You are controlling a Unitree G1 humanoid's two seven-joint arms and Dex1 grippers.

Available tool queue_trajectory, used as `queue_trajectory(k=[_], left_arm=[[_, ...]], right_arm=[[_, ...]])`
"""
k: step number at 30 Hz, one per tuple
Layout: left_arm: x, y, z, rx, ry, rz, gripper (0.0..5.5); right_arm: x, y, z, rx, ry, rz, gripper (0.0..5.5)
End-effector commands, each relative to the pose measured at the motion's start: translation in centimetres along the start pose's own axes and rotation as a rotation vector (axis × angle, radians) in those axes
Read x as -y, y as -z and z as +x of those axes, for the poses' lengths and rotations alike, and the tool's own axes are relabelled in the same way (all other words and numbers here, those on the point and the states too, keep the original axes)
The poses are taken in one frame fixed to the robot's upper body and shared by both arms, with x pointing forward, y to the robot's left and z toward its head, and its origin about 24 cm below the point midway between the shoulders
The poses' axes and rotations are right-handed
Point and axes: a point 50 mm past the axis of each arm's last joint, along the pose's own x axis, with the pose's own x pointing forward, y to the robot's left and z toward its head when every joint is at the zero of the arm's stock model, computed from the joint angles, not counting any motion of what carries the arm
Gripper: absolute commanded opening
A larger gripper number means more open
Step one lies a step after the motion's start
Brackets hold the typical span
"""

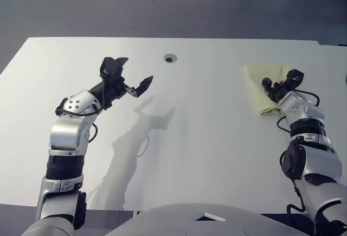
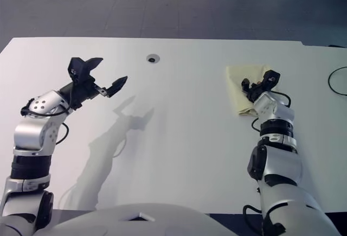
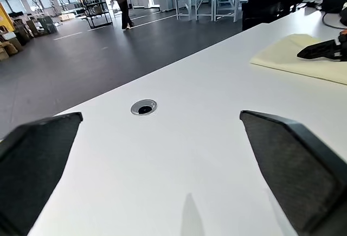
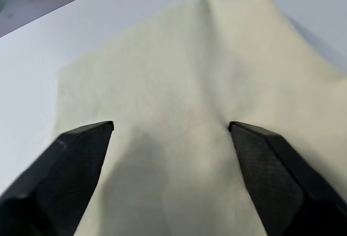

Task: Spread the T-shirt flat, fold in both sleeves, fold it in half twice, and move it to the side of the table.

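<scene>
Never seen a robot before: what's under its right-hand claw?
A folded pale yellow T-shirt lies under the open right gripper, on the white table. The cloth covers the tabletop beneath it, and the wrist hides part of the shirt's near edge.

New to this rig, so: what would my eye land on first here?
A folded pale yellow T-shirt lies at the right of the white table, with the right gripper over it, jaws open. The left gripper hangs above the table's left half, jaws wide open.

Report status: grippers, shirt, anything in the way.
Left gripper open over table. Right gripper open over folded shirt, table's right side. Cable hole well clear of shirt.
</scene>
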Motion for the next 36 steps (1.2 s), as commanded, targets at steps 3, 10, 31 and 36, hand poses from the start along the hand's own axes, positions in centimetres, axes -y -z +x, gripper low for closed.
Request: queue_trajectory(k=[3,10,31,36], left_arm=[[0.6,-1.4,0.3,0.140,-0.130,0.048,5.40],[1.2,-0.7,0.2,0.155,-0.364,0.092,5.40],[3.7,-0.5,1.1,0.178,-0.388,0.120,2.90],[3.3,-0.7,1.5,0.177,-0.404,0.118,3.68]], right_arm=[[-5.1,-4.5,-4.4,0.344,-0.229,-0.250,5.13],[-9.8,1.4,-10.9,0.516,-0.430,-0.592,5.18],[-10.2,5.4,-12.9,0.508,-0.338,-0.581,1.87],[-10.4,5.1,-12.5,0.517,-0.324,-0.589,1.64]])
